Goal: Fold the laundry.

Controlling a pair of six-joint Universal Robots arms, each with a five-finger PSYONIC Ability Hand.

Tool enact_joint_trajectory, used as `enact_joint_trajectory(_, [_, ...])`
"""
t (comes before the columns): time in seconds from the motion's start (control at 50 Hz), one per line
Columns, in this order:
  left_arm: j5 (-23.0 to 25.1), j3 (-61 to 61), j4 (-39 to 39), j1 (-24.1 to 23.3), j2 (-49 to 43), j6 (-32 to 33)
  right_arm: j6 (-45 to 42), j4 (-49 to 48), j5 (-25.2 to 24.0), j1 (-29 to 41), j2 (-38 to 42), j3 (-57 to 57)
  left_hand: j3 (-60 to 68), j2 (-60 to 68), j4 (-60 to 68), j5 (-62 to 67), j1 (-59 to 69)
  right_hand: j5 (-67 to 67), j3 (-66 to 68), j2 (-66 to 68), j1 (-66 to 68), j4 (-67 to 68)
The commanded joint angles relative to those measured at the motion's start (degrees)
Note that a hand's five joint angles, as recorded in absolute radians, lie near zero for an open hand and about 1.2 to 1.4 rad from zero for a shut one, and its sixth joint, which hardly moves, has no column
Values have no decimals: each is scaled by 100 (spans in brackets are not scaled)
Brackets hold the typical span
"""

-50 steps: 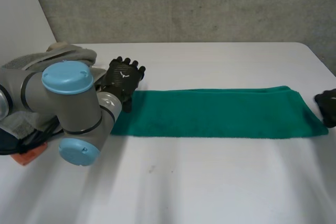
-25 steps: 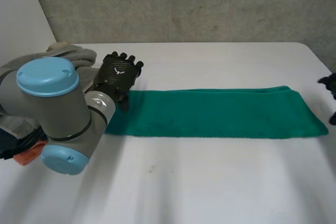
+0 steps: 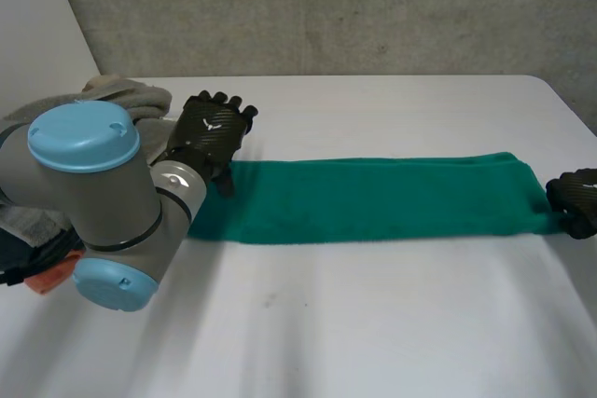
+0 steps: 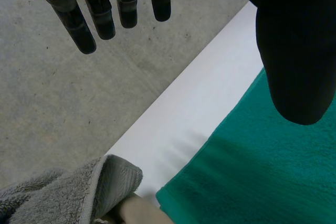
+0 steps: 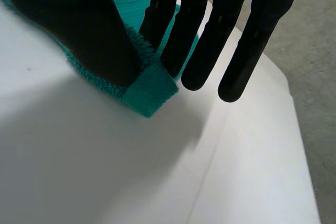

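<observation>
Green towel [image 3: 382,200] runs long-axis left-right on the table [image 3: 373,323] between our hands: right hand [image 3: 574,202] pinches its right-end near corner, left hand [image 3: 213,132] hovers straight-fingered, holding nothing, over the far left corner.

The right hand [image 3: 574,202] has come in and pinched the green towel [image 3: 373,200] at its right-end corner.

On the table [image 3: 373,342], towel [image 3: 373,200] lies between left hand [image 3: 213,130] and right hand [image 3: 576,200].
</observation>
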Motion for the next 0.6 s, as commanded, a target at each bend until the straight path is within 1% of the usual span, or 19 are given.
enact_joint_trajectory(0.02, [-8,-5,23,-13,16,-48,59,-246,356,-42,-66,26,-219,-206,-166,-283,-81,1416,1277,1238,1581,1255])
enact_joint_trajectory(0.1, [-8,-5,23,-31,77,-40,-11,-272,576,-191,-153,-35,-219,-206,-166,-283,-81,1416,1277,1238,1581,1255])
enact_joint_trajectory(0.14, [-8,-14,23,-31,103,-40,-46,-290,743,-490,-241,-175,-219,-206,-166,-283,-81,1416,1277,1238,1581,1255])
enact_joint_trajectory(0.18, [-8,-23,23,-31,148,-40,-107,-237,936,-683,-294,-333,-219,-206,-166,-283,-81,1416,1277,1238,1581,1255])
enact_joint_trajectory(0.2, [-8,-31,23,-31,165,-48,-212,-202,1163,-797,-268,-534,-219,-206,-166,-283,-81,1416,1277,1238,1581,1255])
enact_joint_trajectory(0.28, [-8,-111,23,-13,227,-48,-458,-219,1402,-816,-312,-712,-219,-206,-166,-283,-81,1416,1277,1238,1581,1255])
enact_joint_trajectory(0.34, [-8,-128,23,-22,253,-48,-565,-307,1394,-702,-320,-703,-219,-206,-166,-283,-81,1416,1277,1238,1581,1255])
enact_joint_trajectory(0.42, [-17,-146,23,-22,297,-48,-547,-614,1174,228,-452,-721,-219,-206,-166,-283,-81,1416,1277,1238,1581,1255])
enact_joint_trajectory(0.44, [-17,-137,23,-22,306,-48,-547,-850,1087,648,-522,-686,-219,-206,-166,-283,-81,1416,1277,1238,1581,1255])
enact_joint_trajectory(0.5, [-26,-155,23,-22,385,-66,-565,-1229,964,1283,-601,-607,-219,-206,-166,-283,-81,1416,1277,1238,1581,1255])
enact_joint_trajectory(0.52, [-26,-155,23,-22,411,-75,-573,-1457,850,1728,-654,-563,-219,-206,-166,-283,-81,1416,1277,1238,1581,1255])
enact_joint_trajectory(0.58, [-26,-225,23,-31,490,-119,-626,-1765,586,2477,-672,-492,-219,-206,-166,-283,-81,1416,1277,1238,1581,1255])
enact_joint_trajectory(0.6, [-26,-251,23,-31,516,-127,-643,-1880,402,2967,-663,-466,-219,-206,-166,-283,-81,1416,1277,1238,1581,1255])
